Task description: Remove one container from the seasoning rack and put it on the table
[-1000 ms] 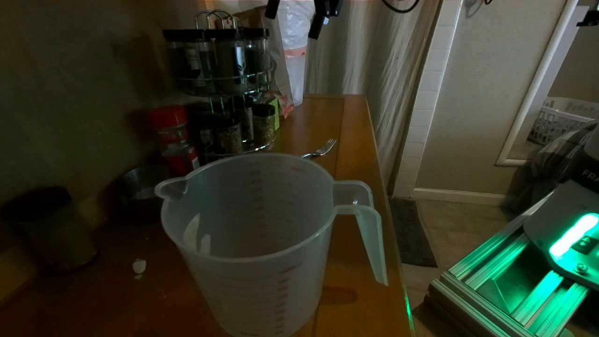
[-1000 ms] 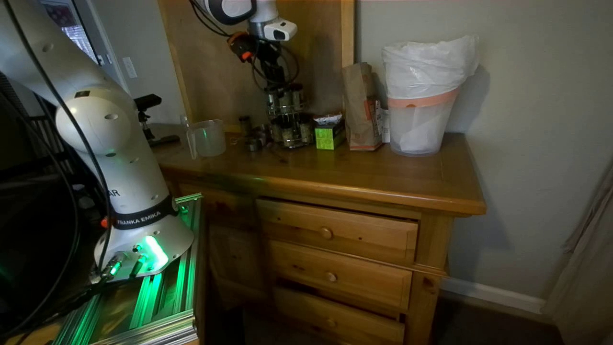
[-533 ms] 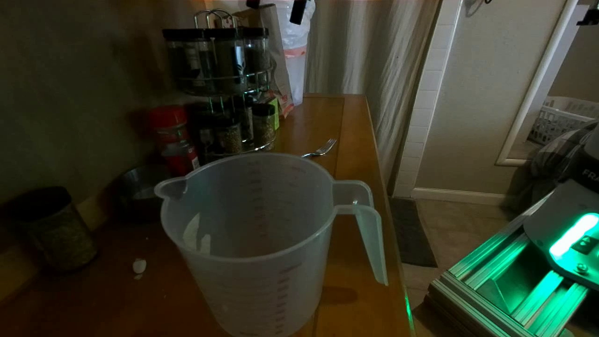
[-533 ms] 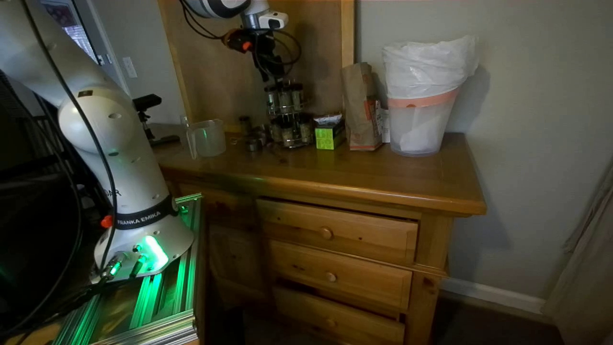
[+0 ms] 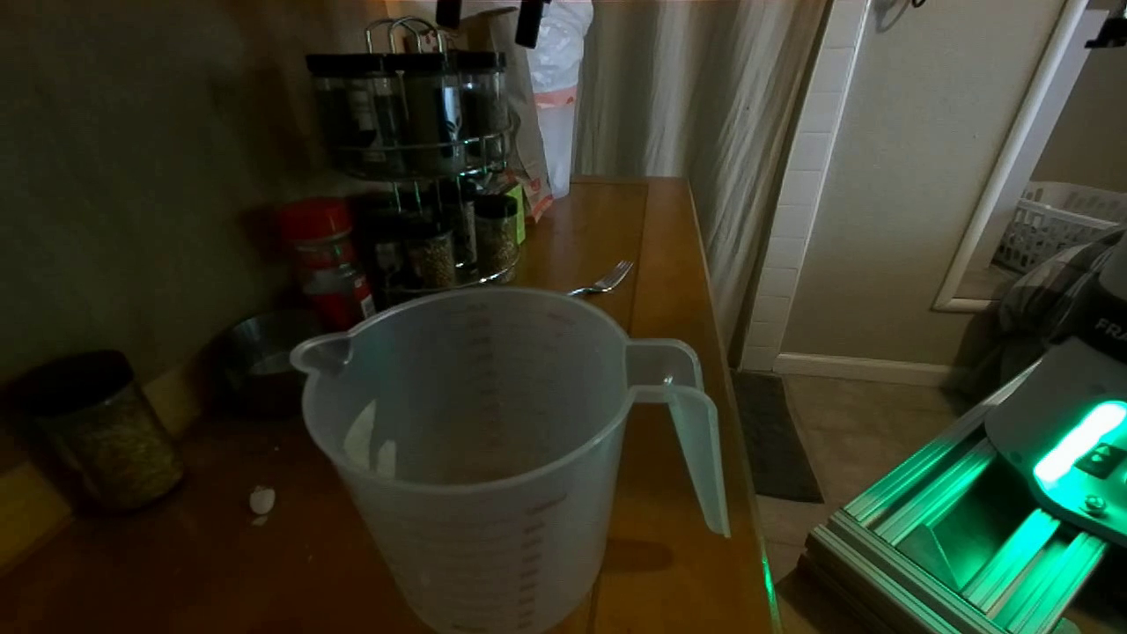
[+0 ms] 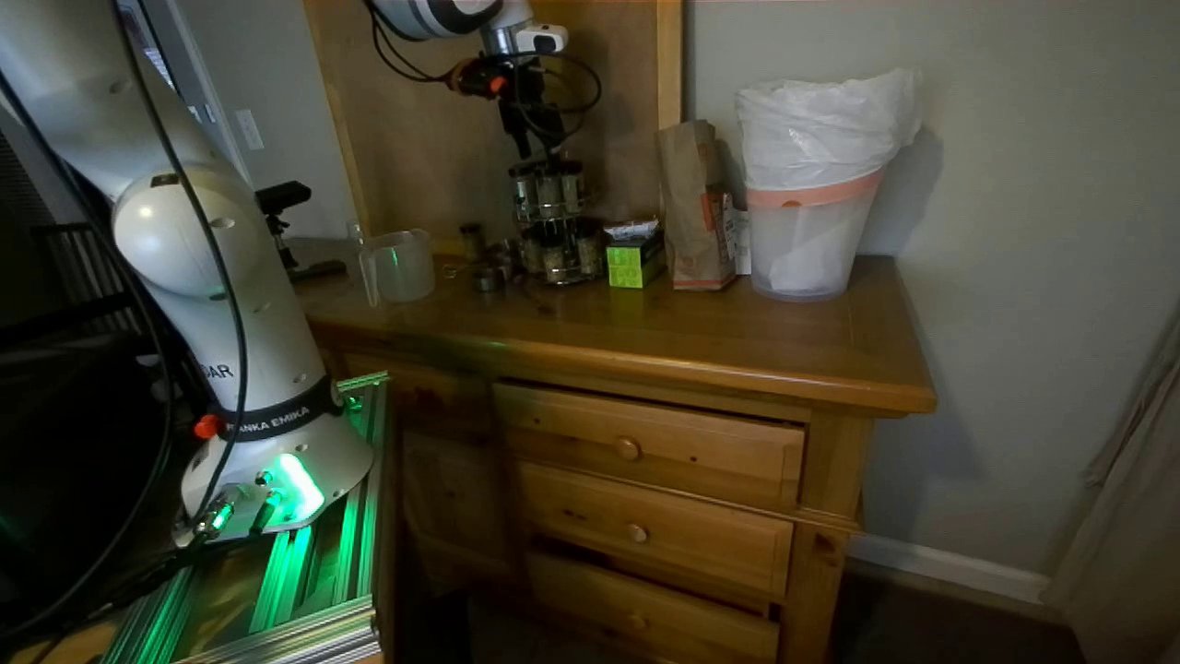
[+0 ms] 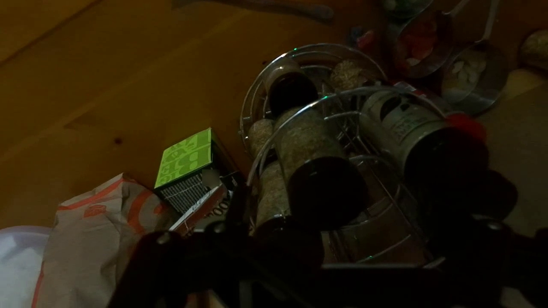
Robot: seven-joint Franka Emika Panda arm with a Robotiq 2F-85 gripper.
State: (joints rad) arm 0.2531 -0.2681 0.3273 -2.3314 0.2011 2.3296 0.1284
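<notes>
Top centre: the gripper (image 5: 487, 35) — wide, empty — is shifting frame-left toward the seasoning rack (image 5: 423, 178), probably readying its pick.

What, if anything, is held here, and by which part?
Nothing is held: in an exterior view, the fingers stand apart with nothing between them.

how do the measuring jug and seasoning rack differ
Height: in an exterior view, the seasoning rack stands taller than the measuring jug.
Build: the measuring jug is one vessel with a side handle; the seasoning rack is a two-tier wire frame holding small spice jars.
Look: the measuring jug is pale, translucent plastic; the seasoning rack, with its dark-lidded jars, looks darker.
Both stand upright on the wooden table.
</notes>
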